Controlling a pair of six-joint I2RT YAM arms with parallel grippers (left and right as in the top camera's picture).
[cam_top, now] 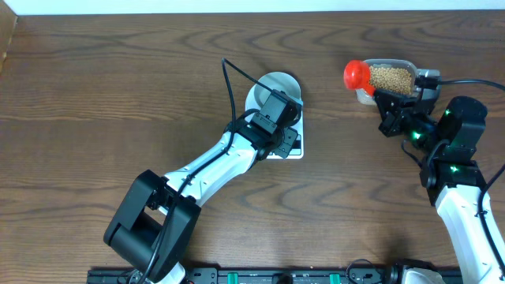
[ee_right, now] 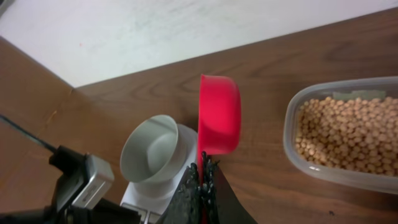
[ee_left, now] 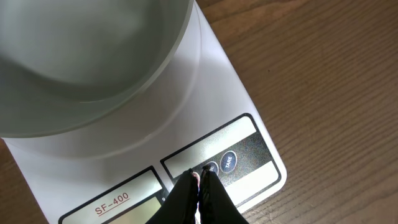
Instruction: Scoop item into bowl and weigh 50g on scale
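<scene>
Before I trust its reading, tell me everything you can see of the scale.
The scale is a flat white rectangle, plastic-looking, marked SF-400, with round buttons at one end, one reading TARE. It lies on the table, the bowl standing on it. The shut left claw points at the button beside TARE; contact unclear.

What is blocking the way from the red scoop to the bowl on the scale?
Nothing visible on the table between the scoop and the bowl. The left claw, shut, is at the buttons of the scale, off that path.
</scene>
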